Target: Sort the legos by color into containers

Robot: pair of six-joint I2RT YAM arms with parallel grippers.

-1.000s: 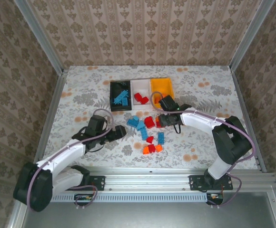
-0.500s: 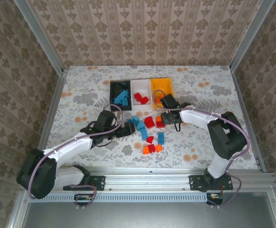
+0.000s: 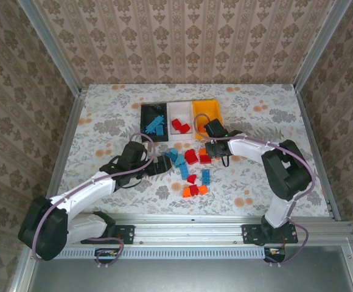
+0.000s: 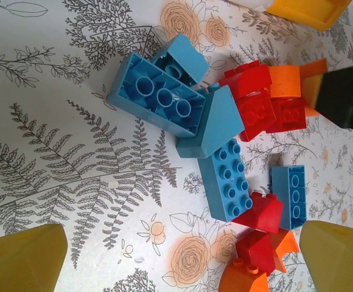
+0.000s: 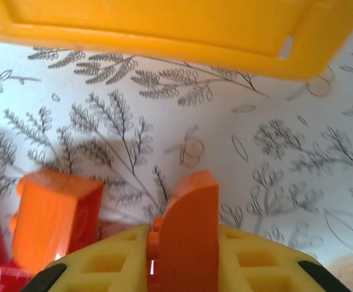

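- Noted left gripper (image 3: 162,165) closer to the loose bricks (image 3: 184,171) than a second ago; jaws spread wide, nothing between the yellow fingers (image 4: 24,258).
- Noted right gripper (image 3: 210,150) gone from part-open to clenched over the same second; now pinching one orange brick (image 5: 187,234), stood on edge between its fingers.
- Counted three bins joined in a row: black bin (image 3: 147,112), white bin (image 3: 179,111), orange-yellow bin (image 3: 207,111).
- Placed orange-yellow bin just beyond the right gripper's tips, wall running across the far side of its wrist view; white and black bins further off to its left.
- Counted two red bricks (image 3: 179,126) in the white bin; blue bricks (image 3: 155,126) in the black bin too tangled to count.
- Counted five loose light blue bricks (image 4: 225,182) straight ahead of the left gripper, four bunched and touching, one apart.
- Counted about four loose red bricks (image 4: 258,112) past and beside the blue ones; exact number unclear.
- Found second orange brick (image 5: 55,213) on the table (image 3: 103,121) just beside the right gripper's fingers, apart from the held one.
- Saw no shift in the other loose bricks since the earlier frame.
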